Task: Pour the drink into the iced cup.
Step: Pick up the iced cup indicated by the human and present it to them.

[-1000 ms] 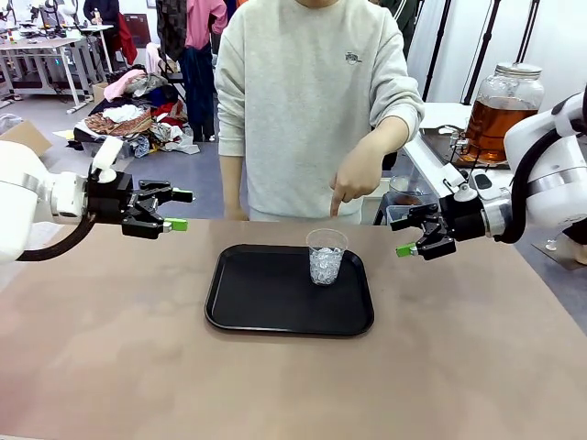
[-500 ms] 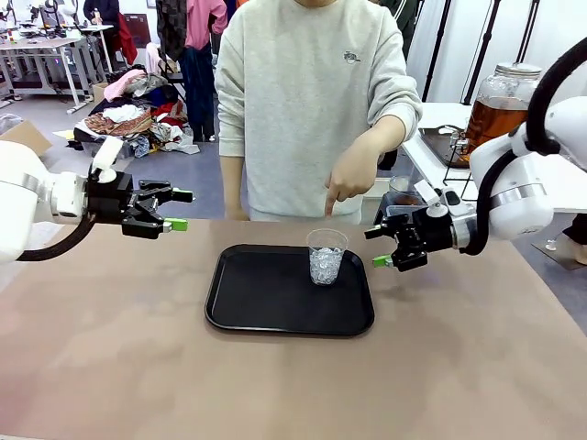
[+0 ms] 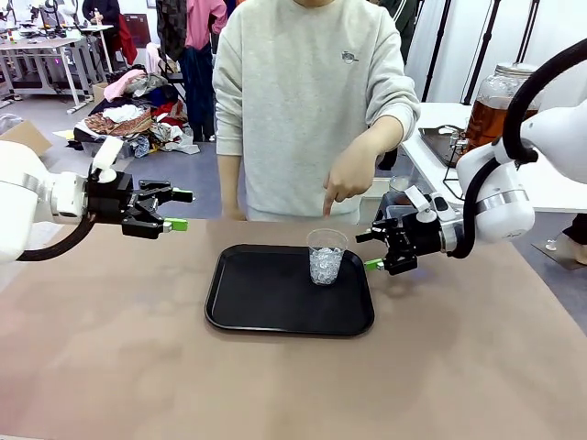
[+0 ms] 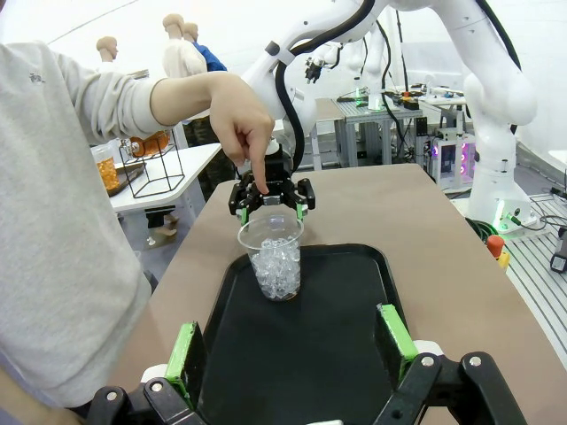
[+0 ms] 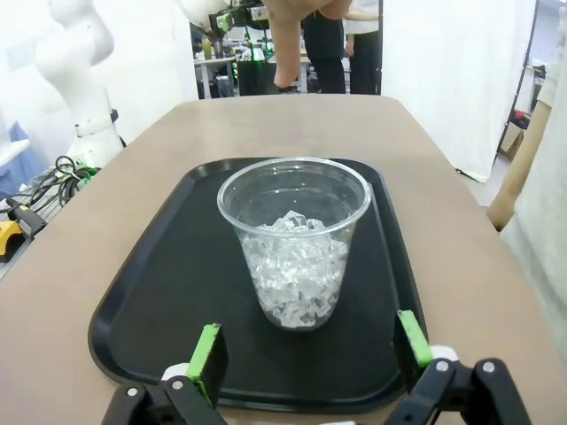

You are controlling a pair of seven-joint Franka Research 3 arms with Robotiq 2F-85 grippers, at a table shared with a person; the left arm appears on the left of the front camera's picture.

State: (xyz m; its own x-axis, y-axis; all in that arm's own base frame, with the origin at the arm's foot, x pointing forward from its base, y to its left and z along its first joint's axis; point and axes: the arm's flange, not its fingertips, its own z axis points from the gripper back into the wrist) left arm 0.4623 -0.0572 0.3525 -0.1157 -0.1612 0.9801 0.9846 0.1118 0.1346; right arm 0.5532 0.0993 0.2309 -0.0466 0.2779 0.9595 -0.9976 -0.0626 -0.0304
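Front view: left gripper (image 3: 181, 209) hangs over the left side of the table (image 3: 110, 348), well apart from the tray (image 3: 261, 293), jaws spread wide, nothing in them. Right gripper (image 3: 368, 250) sits low, just beside the iced cup (image 3: 326, 257) on its right, jaws also wide and empty, not touching it.

This view gives the drink (image 3: 488, 124): amber, in a round glass jar (image 3: 500, 92) with a silvery lid (image 3: 519, 69), on a white side table (image 3: 550, 188) beyond the right arm, whose elbow hides the jar's lower right.

Right wrist view: cup stands ahead of the green pads (image 5: 208, 350), not yet between them. Ice (image 5: 292, 266) fills the lower half.

Left wrist view: right gripper directly behind the cup. Person's hand (image 4: 239, 115) points its index finger down at the rim.

Cup: clear thin plastic, tapered. Tray: black, matte, rounded corners, raised rim. Table surface: dull brown.
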